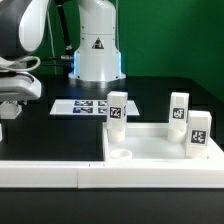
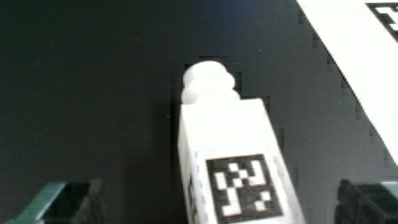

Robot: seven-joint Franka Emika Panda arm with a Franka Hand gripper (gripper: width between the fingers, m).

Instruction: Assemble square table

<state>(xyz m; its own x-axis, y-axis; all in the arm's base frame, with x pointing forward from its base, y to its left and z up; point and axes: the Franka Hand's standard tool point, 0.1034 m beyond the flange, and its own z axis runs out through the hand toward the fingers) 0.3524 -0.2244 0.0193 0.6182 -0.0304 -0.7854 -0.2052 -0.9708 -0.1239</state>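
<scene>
A white block leg (image 2: 228, 140) lay on the black table surface (image 2: 89, 90), seen from above by the wrist camera. One end of the leg finished in a small rounded peg (image 2: 208, 78), narrower than the body. On the body, toward the other end, there was a black-and-white tag (image 2: 242, 184). The two dark fingertips (image 2: 57, 200) of the gripper (image 2: 212, 203) stood wide apart, one on each side of the leg, and neither touched it. In a corner of the picture, a part of the marker board (image 2: 365, 40) was visible, white with one dark tag at its edge, well apart from the leg.
</scene>
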